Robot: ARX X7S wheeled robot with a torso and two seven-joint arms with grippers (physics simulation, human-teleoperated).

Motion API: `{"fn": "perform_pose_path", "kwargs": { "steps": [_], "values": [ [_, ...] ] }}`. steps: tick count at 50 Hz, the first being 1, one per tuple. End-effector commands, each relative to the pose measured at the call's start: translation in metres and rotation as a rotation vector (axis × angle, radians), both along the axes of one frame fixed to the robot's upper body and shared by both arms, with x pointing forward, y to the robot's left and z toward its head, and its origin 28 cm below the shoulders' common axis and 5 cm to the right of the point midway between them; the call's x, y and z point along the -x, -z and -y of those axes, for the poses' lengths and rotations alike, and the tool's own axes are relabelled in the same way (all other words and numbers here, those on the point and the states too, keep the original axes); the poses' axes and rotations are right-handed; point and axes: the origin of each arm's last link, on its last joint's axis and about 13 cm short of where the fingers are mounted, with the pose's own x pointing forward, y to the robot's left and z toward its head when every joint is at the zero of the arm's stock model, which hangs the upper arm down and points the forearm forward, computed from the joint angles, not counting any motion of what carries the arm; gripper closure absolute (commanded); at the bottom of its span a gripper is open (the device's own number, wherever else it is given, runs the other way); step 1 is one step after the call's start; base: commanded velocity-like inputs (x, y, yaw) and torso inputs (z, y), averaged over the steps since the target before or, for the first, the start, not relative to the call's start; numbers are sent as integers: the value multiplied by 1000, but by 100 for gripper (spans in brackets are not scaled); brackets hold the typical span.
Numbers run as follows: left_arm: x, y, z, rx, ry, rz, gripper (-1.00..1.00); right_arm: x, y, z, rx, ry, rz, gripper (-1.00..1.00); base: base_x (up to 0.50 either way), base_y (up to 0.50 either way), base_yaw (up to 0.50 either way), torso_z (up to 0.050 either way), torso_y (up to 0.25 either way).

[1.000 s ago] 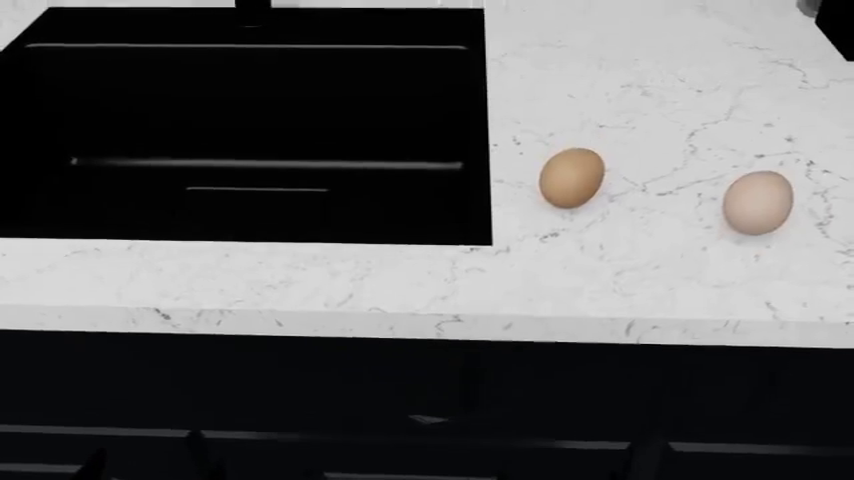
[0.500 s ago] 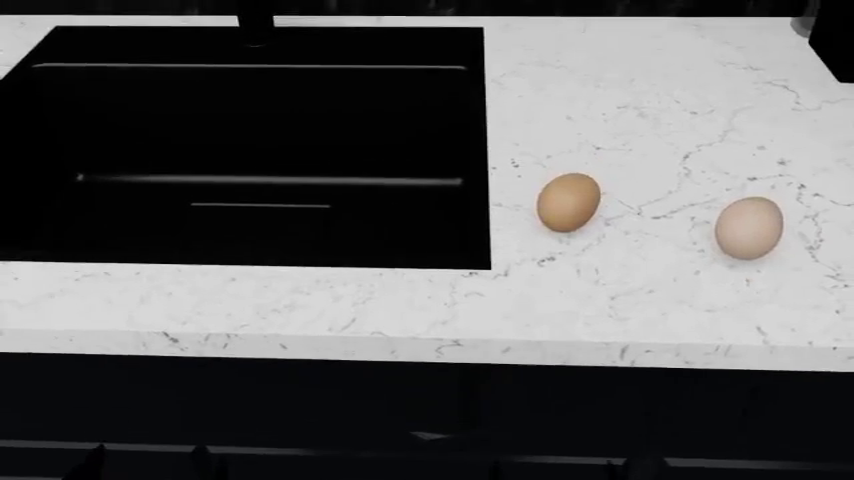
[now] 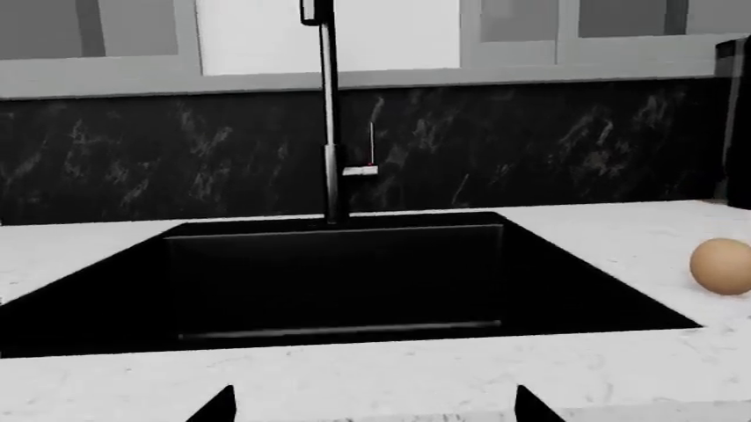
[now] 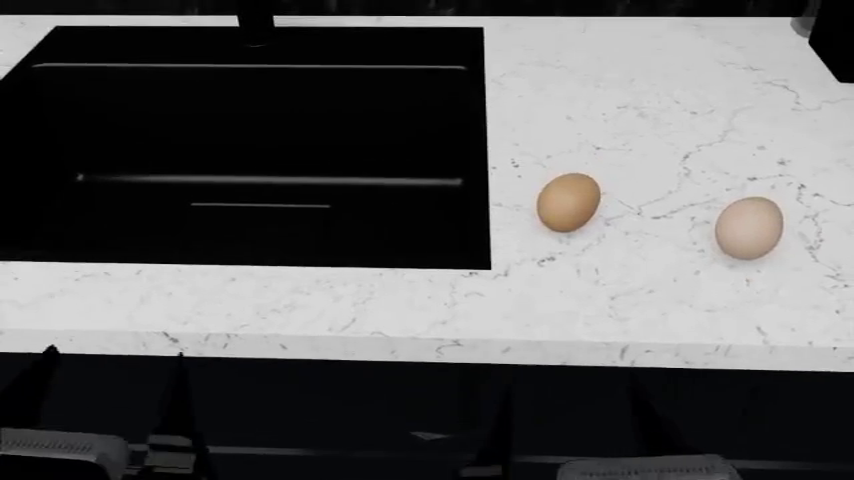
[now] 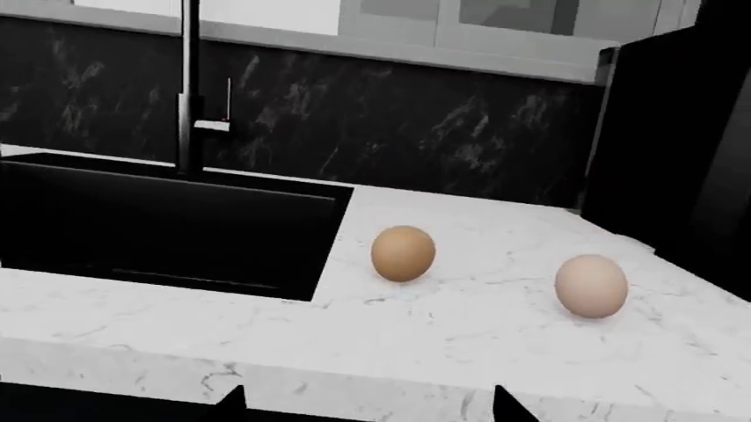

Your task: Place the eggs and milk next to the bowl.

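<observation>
Nearest us, both claws sit below the table (image 4: 400, 300) edge; we cannot tell their gape. Beyond lie the tan egg (image 4: 569, 202), near the sink (image 4: 254, 140), and the pale egg (image 4: 749, 228), well apart.

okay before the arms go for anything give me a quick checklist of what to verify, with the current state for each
1. Tan-brown egg lying free on the marble counter, just right of the black sink: ok.
2. Paler egg free on the counter, apart from the first egg: ok.
3. Bowl located: not ok, it shows in no view.
4. Milk located: not ok, it shows in no view.
5. Left gripper empty: ok as far as it shows; only the fingertips are visible, spread with nothing between them.
6. Right gripper empty: ok as far as it shows, fingertips spread, both eggs ahead of it.
</observation>
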Motion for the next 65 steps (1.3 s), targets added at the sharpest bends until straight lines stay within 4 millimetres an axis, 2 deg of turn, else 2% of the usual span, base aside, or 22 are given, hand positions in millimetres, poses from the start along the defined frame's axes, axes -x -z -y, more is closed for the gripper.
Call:
{"fn": "perform_pose_path", "kwargs": {
  "steps": [1,9,20,32,42,60,65],
  "values": [
    [-20,-56,-12,59,14,77,-100,-11,-44,14,87,7,82,-100,0,0,0,0,0],
    [-40,-97,-19,85,-2,124,-100,-25,-76,25,121,17,124,-100,0,0,0,0,0],
    [-68,-129,-20,100,22,119,-100,-50,-116,38,125,11,168,-100,0,0,0,0,0],
    [-69,-128,-21,41,17,121,-100,-53,-121,37,74,-18,193,-100,0,-16,0,0,0],
    [-69,-120,-18,19,30,109,-100,-51,-119,38,76,-14,190,-100,0,-500,0,0,0],
    [-68,-118,-14,-2,60,127,-100,-50,-117,38,84,-18,188,-100,0,-496,0,0,0],
    [-67,-117,-14,-5,64,130,-100,-50,-119,38,88,-18,192,-100,0,0,0,0,0]
  ]
}}
